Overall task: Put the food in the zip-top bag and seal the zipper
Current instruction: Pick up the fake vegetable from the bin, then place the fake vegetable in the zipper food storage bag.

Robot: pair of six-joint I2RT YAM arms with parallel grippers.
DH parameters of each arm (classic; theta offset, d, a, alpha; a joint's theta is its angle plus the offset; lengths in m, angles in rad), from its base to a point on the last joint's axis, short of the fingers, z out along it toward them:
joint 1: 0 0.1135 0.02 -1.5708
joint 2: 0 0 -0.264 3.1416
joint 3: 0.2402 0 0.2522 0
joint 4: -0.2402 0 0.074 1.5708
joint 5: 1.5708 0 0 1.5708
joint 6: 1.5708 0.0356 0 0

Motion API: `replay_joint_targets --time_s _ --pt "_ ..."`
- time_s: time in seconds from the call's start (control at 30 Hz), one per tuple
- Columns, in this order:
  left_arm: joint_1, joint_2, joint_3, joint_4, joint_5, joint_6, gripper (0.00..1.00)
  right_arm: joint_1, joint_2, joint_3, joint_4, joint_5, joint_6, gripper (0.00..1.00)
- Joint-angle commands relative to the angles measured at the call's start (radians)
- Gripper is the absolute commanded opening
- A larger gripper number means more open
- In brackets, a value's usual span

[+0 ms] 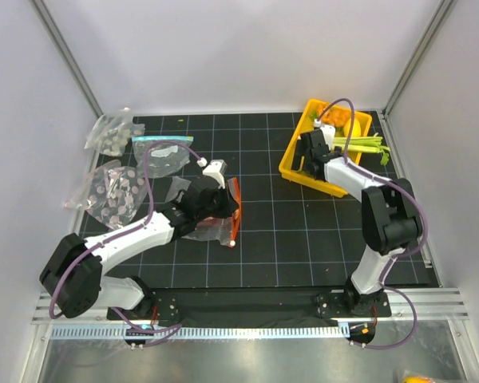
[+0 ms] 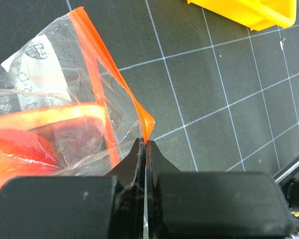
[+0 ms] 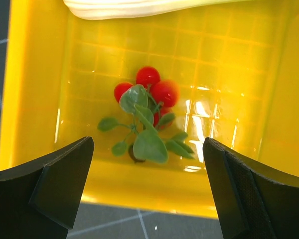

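The left tool [image 2: 145, 144] is clamped on a corner of the zipper [image 2: 103, 64], probably steadying the zip-top bag [image 2: 50, 84] (red and orange food [image 2: 20, 149] inside) left of the middle of the worktop [image 1: 303, 231]. The right tool [image 3: 147, 164] hangs wide open, empty, over a tomato sprig [image 3: 152, 92] in the yellow bin [image 3: 35, 74] at the far right corner; the bin walls crowd it. Spare bags [image 1: 112, 159] lie by the left edge.

Left arm [image 1: 136, 235]: jaws clamped together. Right arm [image 1: 381, 226]: jaws spread wide.
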Motion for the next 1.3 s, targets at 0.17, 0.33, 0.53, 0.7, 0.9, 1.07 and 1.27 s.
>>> replay_joint_targets --time_s 0.17,0.33,0.53,0.7,0.9,1.07,1.27 --pt "0.005 -0.027 0.030 0.022 0.002 0.012 0.00 -0.018 0.193 0.178 -0.091 0.022 -0.017 0.98" --pt "0.003 -0.033 0.029 0.022 -0.002 0.014 0.00 -0.027 0.205 0.178 -0.076 -0.021 0.021 0.33" --pt "0.005 -0.032 0.030 0.024 0.002 0.014 0.00 -0.026 0.049 0.066 -0.001 -0.027 0.040 0.11" --pt "0.005 -0.032 0.030 0.022 0.004 0.014 0.00 -0.017 -0.138 0.022 0.013 -0.101 0.049 0.10" --pt "0.005 -0.038 0.030 0.022 -0.002 0.017 0.00 0.035 -0.359 -0.081 0.056 -0.269 0.087 0.10" --pt "0.005 -0.093 0.027 0.004 -0.019 0.025 0.00 0.133 -0.470 -0.213 0.149 -0.407 0.127 0.11" --pt "0.005 -0.135 0.012 0.002 -0.036 0.025 0.00 0.270 -0.426 -0.293 0.272 -0.571 0.130 0.11"
